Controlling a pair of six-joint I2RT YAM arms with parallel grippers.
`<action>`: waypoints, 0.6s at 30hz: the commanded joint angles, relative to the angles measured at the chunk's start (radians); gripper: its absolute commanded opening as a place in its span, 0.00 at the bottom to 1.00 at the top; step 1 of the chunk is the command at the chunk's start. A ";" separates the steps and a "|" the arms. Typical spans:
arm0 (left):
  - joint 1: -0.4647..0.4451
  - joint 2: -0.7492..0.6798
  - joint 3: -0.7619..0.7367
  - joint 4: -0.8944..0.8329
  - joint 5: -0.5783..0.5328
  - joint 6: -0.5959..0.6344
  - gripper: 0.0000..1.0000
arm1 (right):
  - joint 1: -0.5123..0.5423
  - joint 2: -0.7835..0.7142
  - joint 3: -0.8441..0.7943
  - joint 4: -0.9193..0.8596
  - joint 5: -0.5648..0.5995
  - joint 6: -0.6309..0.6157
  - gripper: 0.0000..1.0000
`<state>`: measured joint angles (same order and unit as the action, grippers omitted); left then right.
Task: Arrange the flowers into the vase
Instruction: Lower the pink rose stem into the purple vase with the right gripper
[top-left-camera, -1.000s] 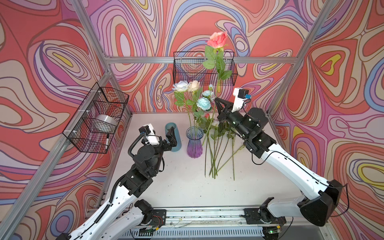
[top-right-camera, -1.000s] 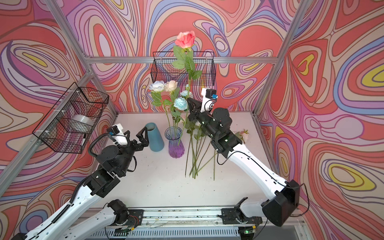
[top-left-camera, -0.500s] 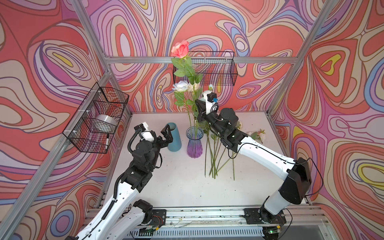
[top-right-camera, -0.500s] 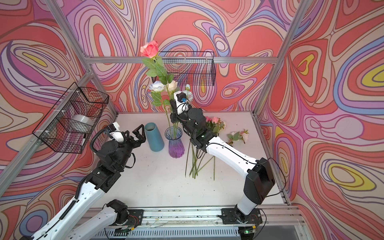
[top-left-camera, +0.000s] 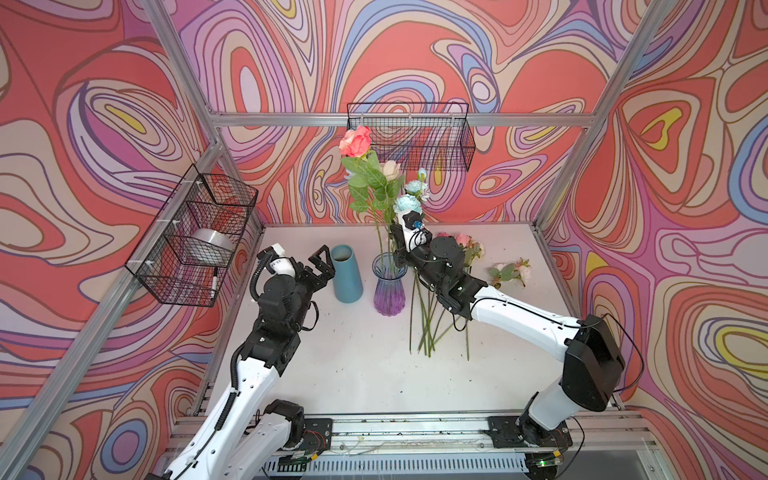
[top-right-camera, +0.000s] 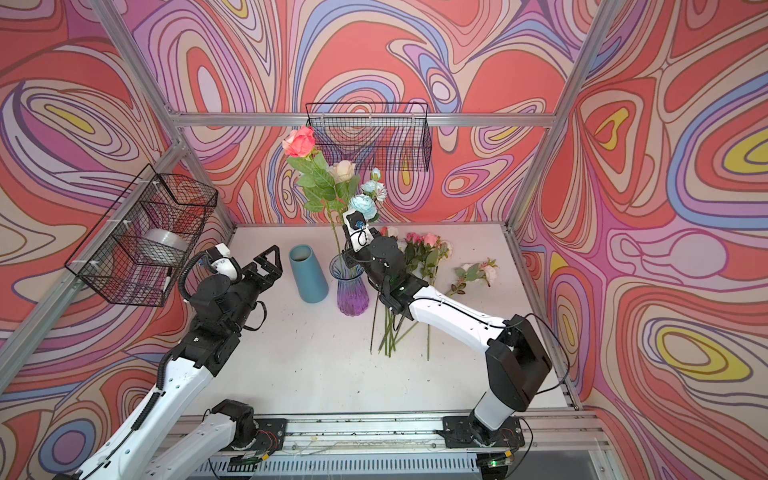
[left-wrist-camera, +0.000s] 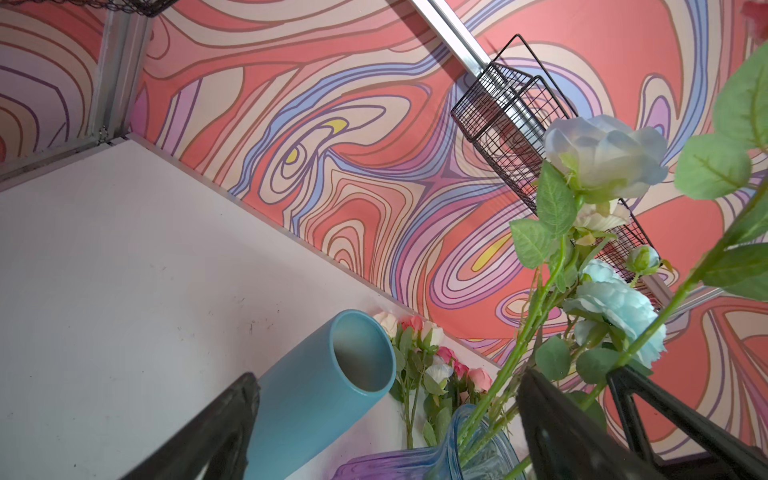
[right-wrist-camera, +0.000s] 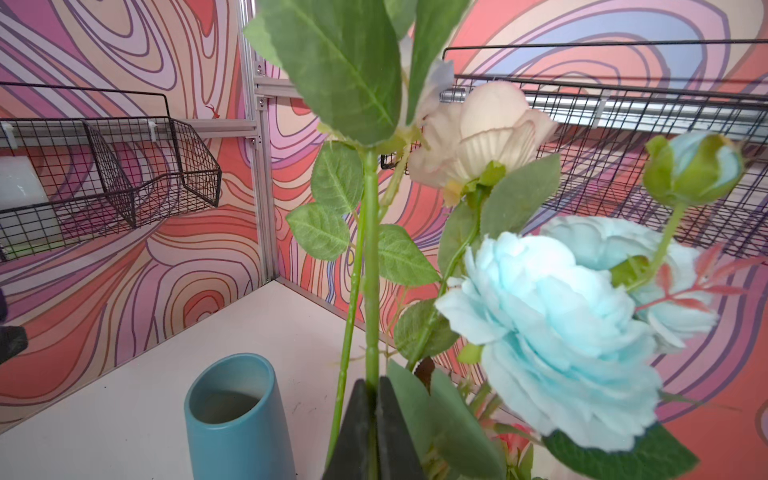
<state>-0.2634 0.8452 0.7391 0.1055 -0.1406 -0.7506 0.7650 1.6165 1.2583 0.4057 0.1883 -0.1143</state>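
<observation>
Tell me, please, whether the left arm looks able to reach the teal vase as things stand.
Probably yes: the left gripper stands open beside the teal vase, nothing between them; the right gripper holds the coral rose at the purple vase.

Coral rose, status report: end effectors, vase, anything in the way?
Right end effector shut on coral rose stem, over purple vase mouth. Left end effector open, empty, beside blue vase. Blue bloom and cream bloom already crowd the vase.

The right pincer (top-right-camera: 347, 259) grips the coral rose (top-right-camera: 299, 141) over the purple vase (top-right-camera: 352, 293); the left pincer (top-right-camera: 277, 262) gapes beside the blue vase (top-right-camera: 308, 274).
</observation>
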 joint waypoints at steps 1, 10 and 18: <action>0.009 0.000 -0.007 0.032 0.031 -0.033 0.97 | 0.011 -0.041 -0.018 0.014 0.021 -0.007 0.01; 0.012 0.007 0.003 0.020 0.043 -0.044 0.96 | 0.017 -0.059 -0.004 -0.030 0.017 0.022 0.06; 0.016 0.008 0.003 0.019 0.050 -0.047 0.96 | 0.027 -0.084 -0.021 -0.059 0.025 0.041 0.18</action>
<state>-0.2543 0.8490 0.7387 0.1097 -0.1001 -0.7826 0.7815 1.5665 1.2507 0.3584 0.1993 -0.0914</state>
